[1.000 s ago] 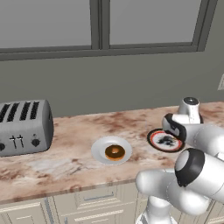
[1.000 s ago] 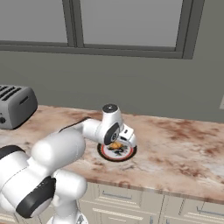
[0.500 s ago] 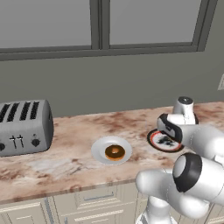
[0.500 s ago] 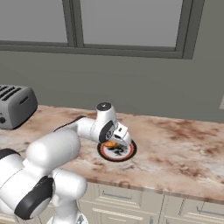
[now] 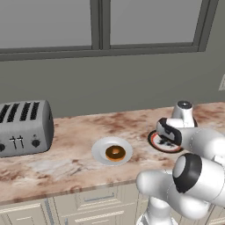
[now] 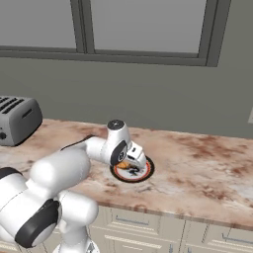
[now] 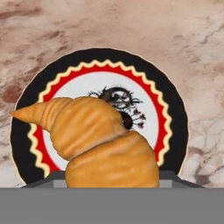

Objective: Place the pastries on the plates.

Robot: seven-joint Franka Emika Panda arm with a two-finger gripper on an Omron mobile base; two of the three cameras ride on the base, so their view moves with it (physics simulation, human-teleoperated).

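The gripper (image 6: pixel 134 161) is held low over the rimmed plate (image 6: pixel 144 173) — and the croissant (image 7: pixel 94 142) is seen in the hand view right before the camera, over the plate's white centre. Whether the fingers are clamped on it cannot be told. Left of that plate, well apart, the donut (image 5: pixel 115 153) is set on the white plate (image 5: pixel 99 149) — the toaster (image 5: pixel 24 127) farther left.

Kitchen, likely home: marble counter (image 5: pixel 66 167), toaster (image 5: pixel 24 127), cabinets (image 5: pixel 88 206), window (image 5: pixel 101 24).
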